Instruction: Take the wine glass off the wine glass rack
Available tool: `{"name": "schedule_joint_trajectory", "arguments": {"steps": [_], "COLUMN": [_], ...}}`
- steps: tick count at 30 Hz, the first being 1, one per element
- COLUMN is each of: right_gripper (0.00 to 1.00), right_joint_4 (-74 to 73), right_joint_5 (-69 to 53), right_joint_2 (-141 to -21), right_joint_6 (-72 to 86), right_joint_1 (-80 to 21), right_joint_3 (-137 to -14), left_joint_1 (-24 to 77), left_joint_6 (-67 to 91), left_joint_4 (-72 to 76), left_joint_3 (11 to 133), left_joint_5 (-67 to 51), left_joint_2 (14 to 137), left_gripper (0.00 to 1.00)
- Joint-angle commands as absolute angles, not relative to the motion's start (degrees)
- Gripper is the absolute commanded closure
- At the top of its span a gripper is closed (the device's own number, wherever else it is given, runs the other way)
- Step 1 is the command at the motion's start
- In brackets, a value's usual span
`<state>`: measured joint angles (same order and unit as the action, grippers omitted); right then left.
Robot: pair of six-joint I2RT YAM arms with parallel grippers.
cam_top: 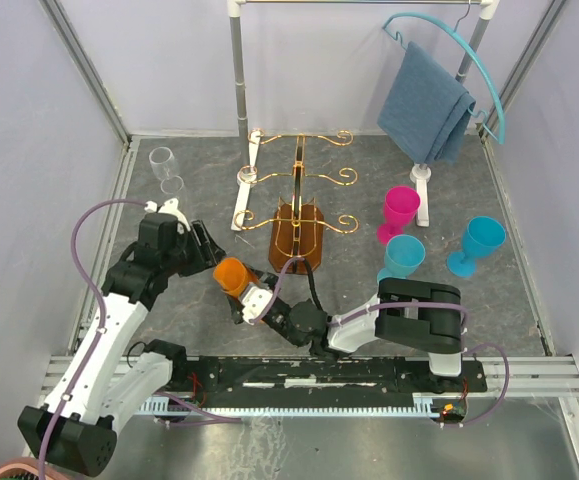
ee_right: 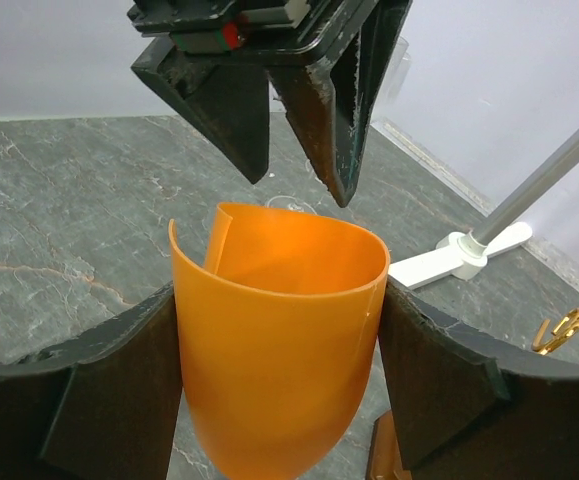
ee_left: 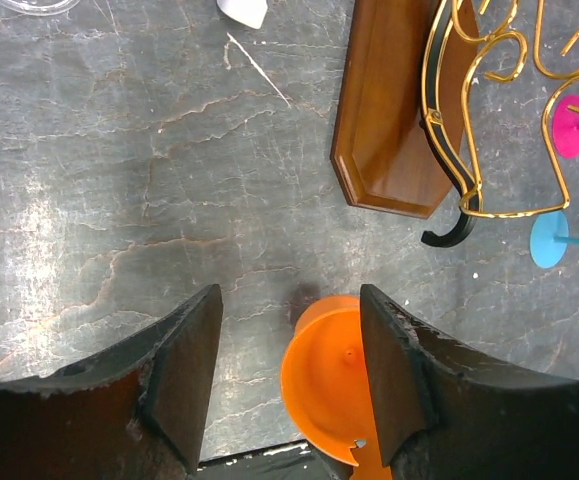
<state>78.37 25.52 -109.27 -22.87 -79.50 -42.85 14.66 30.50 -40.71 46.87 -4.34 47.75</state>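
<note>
My right gripper [ee_right: 279,330] is shut on the bowl of an orange wine glass [ee_right: 279,340], both fingers pressed to its sides. The bowl's wall is split and overlaps itself. The glass [cam_top: 233,273] is held well above the table, in front of and left of the wine glass rack [cam_top: 297,215], whose gold wire [ee_left: 489,100] rises from a brown wooden base [ee_left: 389,120]. My left gripper [cam_top: 209,255] is open just beyond the glass's rim, its fingers [ee_right: 319,110] apart from the rim. The left wrist view looks into the bowl [ee_left: 329,375], partly behind the right finger.
A clear glass [cam_top: 164,165] lies at the back left. A pink glass [cam_top: 399,212] and two blue glasses [cam_top: 401,257] [cam_top: 479,242] stand right of the rack. A white pole stand [cam_top: 237,80] and a blue towel [cam_top: 424,100] are behind.
</note>
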Motion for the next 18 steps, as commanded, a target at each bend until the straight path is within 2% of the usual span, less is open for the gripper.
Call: {"name": "schedule_joint_trajectory", "arguments": {"steps": [1, 5, 8, 13, 16, 18], "right_gripper": [0.25, 0.25, 0.24, 0.24, 0.24, 0.24], "right_joint_4": [82.6, 82.5, 82.5, 82.6, 82.5, 82.5], "right_joint_5": [24.9, 25.0, 25.0, 25.5, 25.8, 25.8], "right_joint_2": [-106.0, -105.8, -105.9, -105.7, -105.6, -105.6], "right_joint_6": [-24.3, -24.3, -24.2, -24.3, -24.7, -24.7], "right_joint_1": [-79.8, -79.8, -79.8, -79.8, -79.8, -79.8], "right_joint_3": [-42.6, -42.3, -42.3, -42.2, -42.0, -42.0], "left_joint_1": [14.8, 14.8, 14.8, 14.8, 14.7, 14.8], "left_joint_6": [32.4, 33.5, 34.7, 35.8, 36.6, 37.1], "left_joint_4": [-40.1, -40.4, -39.4, -39.2, -39.5, -39.3], "left_joint_3": [46.7, 46.4, 44.7, 41.6, 41.3, 41.1], "left_joint_5": [-7.0, -8.5, -12.7, -13.9, -14.6, -15.5], "left_joint_2": [45.1, 43.3, 42.4, 41.1, 40.0, 39.5], "left_gripper": [0.34, 0.31, 0.39, 0.60, 0.64, 0.61]}}
